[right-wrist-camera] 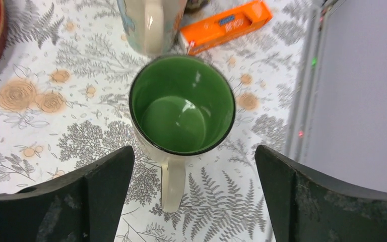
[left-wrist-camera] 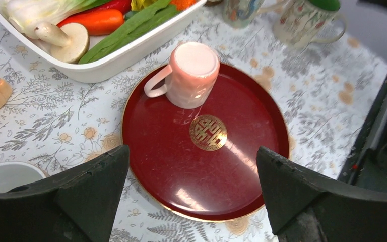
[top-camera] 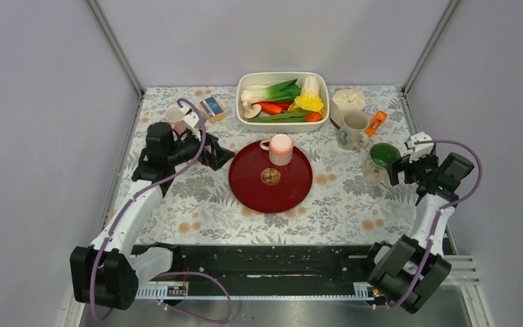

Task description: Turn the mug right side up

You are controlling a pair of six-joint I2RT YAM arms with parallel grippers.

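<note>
A pink mug (top-camera: 280, 148) (left-wrist-camera: 191, 73) stands upside down, base up, on the far part of a round red tray (top-camera: 245, 184) (left-wrist-camera: 181, 176), handle to the left. My left gripper (top-camera: 221, 155) (left-wrist-camera: 192, 151) hovers open just left of the tray, apart from the pink mug, nothing between its fingers. At the right, a fern-patterned mug with a green inside (top-camera: 383, 155) (right-wrist-camera: 181, 106) stands upright on the tablecloth. My right gripper (top-camera: 402, 163) (right-wrist-camera: 194, 148) is open beside it, jaws wide, higher than the mug and not yet around its handle (right-wrist-camera: 174, 186), without touching.
A white dish (top-camera: 240, 95) (left-wrist-camera: 121, 60) of toy vegetables sits behind the tray. A cream mug (top-camera: 354, 129), an orange packet (top-camera: 376, 122) (right-wrist-camera: 227, 25) and a white bundle (top-camera: 349, 99) stand back right. A small cup (top-camera: 175, 116) and a blue-topped block (top-camera: 212, 109) lie back left.
</note>
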